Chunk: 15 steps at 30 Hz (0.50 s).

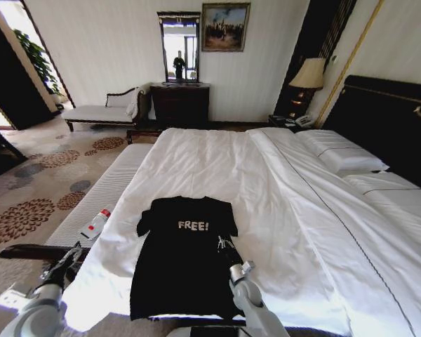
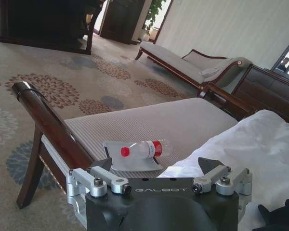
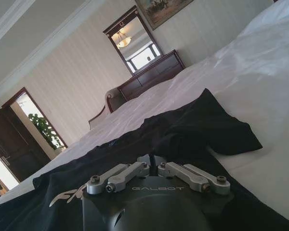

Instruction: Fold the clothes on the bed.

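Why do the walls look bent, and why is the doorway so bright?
Head view: a wide lens bows the room's straight edges, and daylight washes out the doorway. Right wrist view: the T-shirt looks nearly pure black against the bright bed.

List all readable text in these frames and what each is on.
"FREE!" in white on the chest of the black T-shirt lying on the bed.
"GALBOT" on the body of the left gripper.
"GALBOT" on the body of the right gripper.
The bottle on the bench has a red band; no print on it is legible.
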Tool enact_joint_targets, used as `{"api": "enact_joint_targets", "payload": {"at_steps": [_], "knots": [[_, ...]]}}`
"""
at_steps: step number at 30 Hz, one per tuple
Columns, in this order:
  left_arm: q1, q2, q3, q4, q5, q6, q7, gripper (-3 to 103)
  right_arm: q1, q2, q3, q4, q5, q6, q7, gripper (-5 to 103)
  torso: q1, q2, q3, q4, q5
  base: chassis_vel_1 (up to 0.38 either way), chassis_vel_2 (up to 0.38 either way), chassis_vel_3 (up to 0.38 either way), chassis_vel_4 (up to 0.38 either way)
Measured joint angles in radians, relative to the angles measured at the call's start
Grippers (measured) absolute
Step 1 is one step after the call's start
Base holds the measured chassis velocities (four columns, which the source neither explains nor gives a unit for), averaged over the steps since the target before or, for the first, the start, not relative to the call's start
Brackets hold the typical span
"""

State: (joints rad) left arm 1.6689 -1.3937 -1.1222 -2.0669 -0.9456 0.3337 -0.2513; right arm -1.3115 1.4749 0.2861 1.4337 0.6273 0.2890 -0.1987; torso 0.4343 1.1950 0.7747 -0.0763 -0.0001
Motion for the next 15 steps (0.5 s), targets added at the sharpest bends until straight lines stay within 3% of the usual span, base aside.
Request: {"api": "enact_joint_targets", "payload": {"at_steps": [1,4,6,7,9,11,12,13,15], "knots": [[0.0,0.0,0.0,0.0,0.0,0.0,0.0,100,0.0,0.0,0.0,0.0,0.0,0.0,0.0,2,0.0,0.0,0.0,0.0,0.0,0.0,0.0,0.0,0.0],[-0.007,-0.004,0.008,0.005,0.003,0.0,0.0,100,-0.038,-0.001,-0.002,0.046,0.034,0.015,-0.026,18,0.0,0.0,0.0,-0.0002,0.0,0.0,0.0,0.0,0.0],[-0.009,-0.005,0.011,0.005,0.005,0.0,0.0,100,-0.049,0.0,-0.002,0.066,0.066,0.017,-0.032,18,0.0,0.0,0.0,-0.0002,0.0001,0.0,0.0,0.0,0.0],[-0.013,-0.007,0.016,0.006,0.009,0.0,0.0,100,-0.067,0.007,0.0,0.114,0.161,0.017,-0.031,29,0.0,0.0,0.0,-0.0002,0.0,0.0,0.0,0.0,0.0],[-0.018,-0.008,0.02,0.008,0.017,0.0,0.0,100,-0.085,0.02,0.006,0.181,0.302,0.008,0.0,34,0.0,0.0,0.0,-0.0001,0.0,0.0,0.0,0.0,0.0],[-0.02,-0.008,0.022,0.009,0.018,0.001,0.0,100,-0.089,0.025,0.009,0.203,0.347,0.005,0.016,40,0.0,0.0,0.0,-0.0003,0.0001,0.0,0.0,0.0,0.0],[-0.022,-0.008,0.024,0.011,0.02,0.001,-0.001,100,-0.092,0.032,0.014,0.229,0.395,0.002,0.051,40,0.0,0.0,0.0,-0.0001,0.0,0.0,0.0,0.0,0.0],[-0.023,-0.008,0.027,0.013,0.024,0.002,-0.001,100,-0.091,0.04,0.021,0.255,0.453,-0.006,0.128,51,0.0,0.0,0.0,-0.0001,0.0,0.0,0.0,0.0,0.0],[-0.025,-0.008,0.031,0.014,0.028,0.002,-0.001,100,-0.086,0.045,0.029,0.27,0.52,-0.021,0.195,56,0.0,0.0,0.0,-0.0001,0.0001,0.0,0.0,0.0,0.0]]}}
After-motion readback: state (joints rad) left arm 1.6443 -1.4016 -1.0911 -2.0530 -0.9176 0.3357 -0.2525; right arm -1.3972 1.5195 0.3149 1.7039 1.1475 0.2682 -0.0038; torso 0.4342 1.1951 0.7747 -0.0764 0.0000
